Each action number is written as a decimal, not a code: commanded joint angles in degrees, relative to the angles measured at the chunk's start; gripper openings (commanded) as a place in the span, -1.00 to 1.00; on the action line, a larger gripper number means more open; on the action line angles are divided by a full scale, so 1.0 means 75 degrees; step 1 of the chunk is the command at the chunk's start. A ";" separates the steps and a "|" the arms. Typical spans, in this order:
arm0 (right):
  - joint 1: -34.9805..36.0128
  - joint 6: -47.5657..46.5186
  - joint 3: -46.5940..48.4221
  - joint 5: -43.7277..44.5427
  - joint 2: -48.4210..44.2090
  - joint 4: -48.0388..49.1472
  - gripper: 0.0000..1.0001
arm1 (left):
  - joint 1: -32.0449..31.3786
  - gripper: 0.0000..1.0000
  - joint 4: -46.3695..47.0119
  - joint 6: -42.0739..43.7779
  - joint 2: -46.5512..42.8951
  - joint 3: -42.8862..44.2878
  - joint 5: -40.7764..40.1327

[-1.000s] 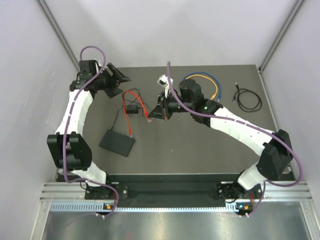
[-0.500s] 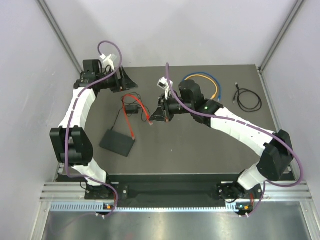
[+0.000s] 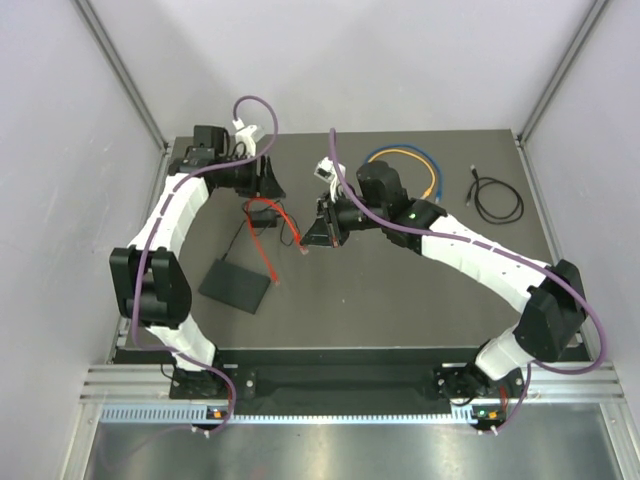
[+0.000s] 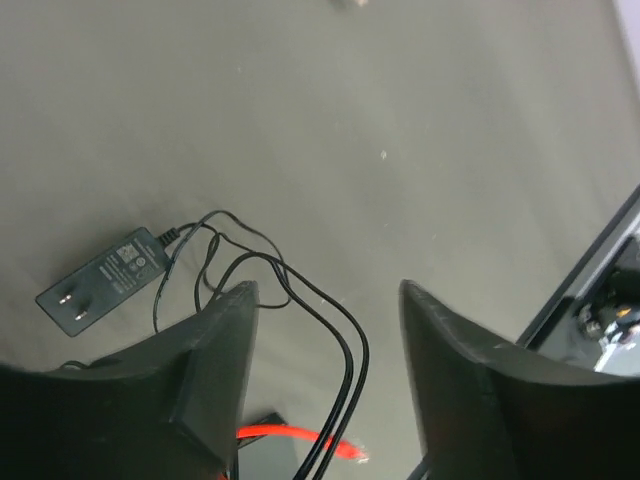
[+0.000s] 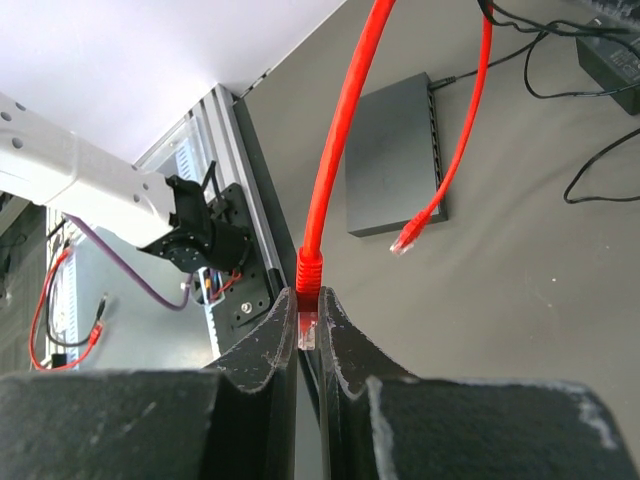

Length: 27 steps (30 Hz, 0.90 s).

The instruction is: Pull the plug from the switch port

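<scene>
- My right gripper (image 5: 308, 300) pinches the plug (image 5: 307, 322) of the red cable (image 5: 335, 150) tight between its fingers.
- The switch (image 5: 395, 150) lies flat beyond those fingertips, apart from the plug.
- My left gripper (image 4: 330, 295) is spread wide over thin black cords (image 4: 345, 345), gripping nothing.

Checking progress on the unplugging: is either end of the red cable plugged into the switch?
No: one plug sits clamped in the right gripper, the other plug hangs in the air by the switch.

1 overhead, 2 close wrist views — all share red cable (image 5: 340, 130).
</scene>
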 commanded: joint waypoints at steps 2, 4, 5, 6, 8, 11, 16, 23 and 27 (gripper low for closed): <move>-0.0040 -0.0049 0.0225 -0.0143 -0.0391 0.0233 -1.00 | -0.0236 0.11 -0.0441 0.0594 0.0061 0.0081 -0.0793; -0.0040 -0.0048 0.0201 -0.0131 -0.0391 0.0210 -1.00 | -0.0376 -0.35 -0.0767 0.0593 0.0248 0.0244 -0.1669; -0.0040 -0.0060 0.0178 -0.0131 -0.0426 0.0221 -1.00 | -0.0400 -0.45 -0.0862 0.0593 0.0295 0.0291 -0.1929; -0.0051 -0.0049 0.0154 -0.0120 -0.0438 0.0210 -1.00 | -0.0435 -0.47 -0.0967 0.0570 0.0319 0.0327 -0.2129; -0.0075 -0.0060 0.0073 0.0020 -0.0520 0.0198 -1.00 | -0.0447 -0.79 -0.0956 0.0395 0.0238 0.0304 -0.2899; -0.0145 0.0102 -0.0091 0.0673 -0.0683 0.0105 -1.00 | -0.0435 -1.00 -0.0676 -0.0375 -0.0055 0.0292 -0.4151; -0.0952 0.1343 -0.1015 0.1227 -0.1035 0.1481 -1.00 | -0.0412 -1.00 0.0060 -0.2813 -0.1258 -0.0163 -0.5469; -0.1797 0.3957 -0.1615 0.1485 -0.0662 0.4320 -1.00 | -0.0388 -1.00 0.0005 -0.6186 -0.2294 -0.1394 -0.6129; -0.1809 0.5164 -0.1604 0.1859 -0.0064 0.5517 -1.00 | -0.0388 -1.00 0.0027 -0.7444 -0.2761 -0.1852 -0.6092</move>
